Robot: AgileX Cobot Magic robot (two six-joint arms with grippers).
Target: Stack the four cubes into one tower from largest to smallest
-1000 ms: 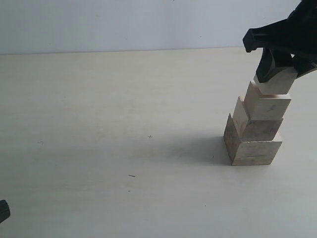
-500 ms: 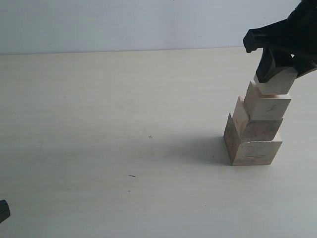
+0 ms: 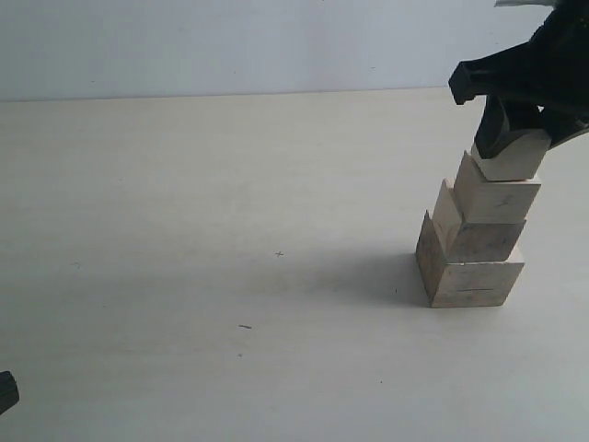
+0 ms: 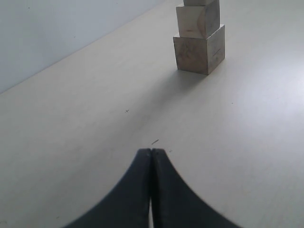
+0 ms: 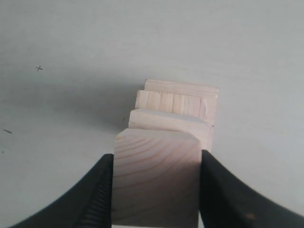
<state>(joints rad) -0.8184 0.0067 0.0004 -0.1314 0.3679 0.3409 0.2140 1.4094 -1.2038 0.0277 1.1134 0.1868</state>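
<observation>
I find the right pincer (image 5: 156, 190), clamped on the smallest cube (image 3: 512, 162), has lowered it slightly onto the tower (image 3: 471, 244); only release remains.

Four pale wooden cubes with visible grain form a stepped tower (image 3: 474, 230). The largest cube (image 3: 469, 274) sits flat as its base. Directly on it rests the second cube (image 3: 480, 238), and above that the third cube (image 3: 497, 198), each shifted slightly off the base's centre. The smallest cube (image 3: 511, 162) tops the column, clamped between the fingers of the right gripper (image 5: 156, 180).
</observation>
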